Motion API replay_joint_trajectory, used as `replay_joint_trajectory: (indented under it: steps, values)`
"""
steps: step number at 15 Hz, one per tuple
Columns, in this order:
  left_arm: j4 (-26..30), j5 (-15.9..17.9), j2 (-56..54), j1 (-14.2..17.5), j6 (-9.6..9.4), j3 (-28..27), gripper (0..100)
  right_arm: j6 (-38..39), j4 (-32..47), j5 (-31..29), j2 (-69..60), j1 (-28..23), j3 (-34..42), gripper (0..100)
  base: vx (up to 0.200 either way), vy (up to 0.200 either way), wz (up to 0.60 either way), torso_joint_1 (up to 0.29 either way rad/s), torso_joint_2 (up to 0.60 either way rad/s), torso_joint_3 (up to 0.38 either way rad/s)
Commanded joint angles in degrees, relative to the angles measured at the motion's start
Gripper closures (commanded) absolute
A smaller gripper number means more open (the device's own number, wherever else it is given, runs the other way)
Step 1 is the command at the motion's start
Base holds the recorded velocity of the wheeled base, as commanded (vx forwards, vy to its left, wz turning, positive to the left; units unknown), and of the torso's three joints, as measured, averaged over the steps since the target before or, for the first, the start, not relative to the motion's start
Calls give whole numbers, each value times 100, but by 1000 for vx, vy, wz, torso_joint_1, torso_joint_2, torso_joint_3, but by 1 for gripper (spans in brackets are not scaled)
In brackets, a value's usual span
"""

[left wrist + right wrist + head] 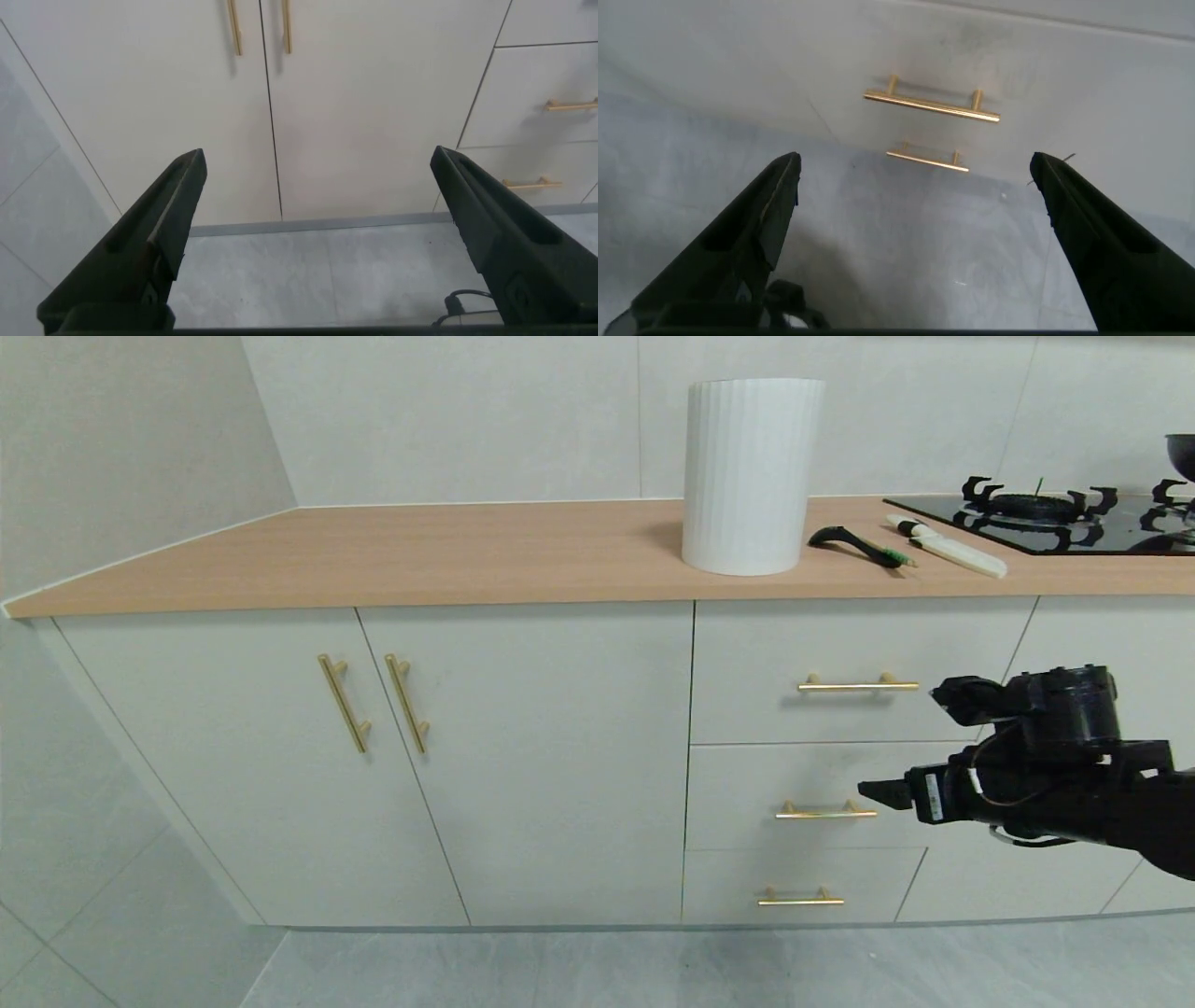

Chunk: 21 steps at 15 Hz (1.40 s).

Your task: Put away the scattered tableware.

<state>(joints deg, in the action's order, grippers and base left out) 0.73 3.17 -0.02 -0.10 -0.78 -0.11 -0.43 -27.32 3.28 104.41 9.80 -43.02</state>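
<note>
On the counter point(420, 555), canister point(752, 476) beside utensils point(854, 543).

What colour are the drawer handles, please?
Gold, with a brassy sheen; the drawer handles show best in the head view.

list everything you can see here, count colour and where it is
ribbed container: 1, white, upright on the countertop
black utensil: 1, black with a green end, lying beside the container
white utensil: 1, white, lying at the hob's near edge
gas hob: 1, black, set in the countertop's right end
countertop: 1, wood-coloured
cabinet doors: 2, white, gold handles, shut
drawers: 3, white, gold handles, stacked, shut
floor: grey tiles
left gripper: 1, black, open, low before the doors
right gripper: 1, black, open, before the drawers
</note>
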Motion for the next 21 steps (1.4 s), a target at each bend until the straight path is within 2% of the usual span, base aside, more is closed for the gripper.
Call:
replay_joint_trajectory:
  steps: [1, 4, 7, 16, 21]
  values:
    - [6, -1, 2, 1, -1, 2, 0, -10, -177, -275, 879, 180, -224, 0, 0, 0, 0, 0, 0, 0]
    - [-3, -1, 2, 1, -1, 2, 0, -1, -1399, -556, 1837, 162, -216, 0, 0, 0, 0, 0, 0, 0]
    - [6, -1, 2, 1, -10, 2, 0, 25, -2120, -618, 2312, 22, -251, 0, 0, 0, 0, 0, 0, 0]
    - [-3, -1, 2, 1, -1, 2, 0, 51, -2709, -1013, 3191, -101, -664, 0, 0, 0, 0, 0, 0, 0]
    - [6, -1, 2, 1, -1, 2, 0, 51, -2919, -1022, 3498, -215, -892, 0, 0, 0, 0, 0, 0, 0]
